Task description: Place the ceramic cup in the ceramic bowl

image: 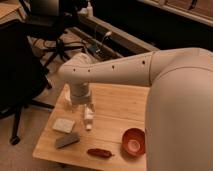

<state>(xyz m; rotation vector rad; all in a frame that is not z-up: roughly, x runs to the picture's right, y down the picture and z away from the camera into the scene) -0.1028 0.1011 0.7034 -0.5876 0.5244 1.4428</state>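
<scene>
**Office-Style Room Set Up for a Robot**

This looks like an office or lab room fitted out for robot work. At 10 o'clock an office chair shows its star base on castors. A 2nd dark chair stands at 9 o'clock, its legs on pale carpet. Loose cables trail over the floor near 12 o'clock, beside a long low ledge. A desk corner shows at 11 o'clock. In the middle stands a low wooden table. A white robot arm reaches in from 3 o'clock, its gripper hanging over the table's 9 o'clock side.
</scene>
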